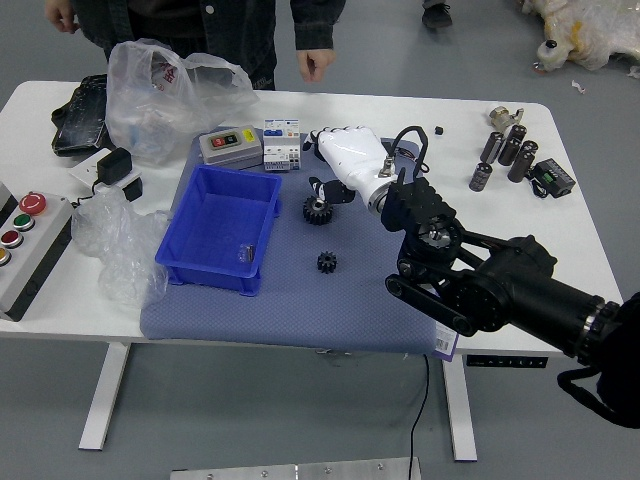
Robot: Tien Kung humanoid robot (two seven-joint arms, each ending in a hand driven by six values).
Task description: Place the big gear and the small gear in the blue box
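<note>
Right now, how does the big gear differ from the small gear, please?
The big gear is clearly wider than the small gear. The big gear is right by the robot's right hand; the small gear lies apart from it. The big gear is farther from the table's near edge than the small gear. Both are dark, toothed and outside the blue box.

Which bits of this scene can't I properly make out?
All in the head view:
- Right hand: whether it grips the big gear; they overlap.
- Left hand: out of view.
- Person: head cut off by the top edge.
- Small thing in the blue box: too small to identify.
</note>
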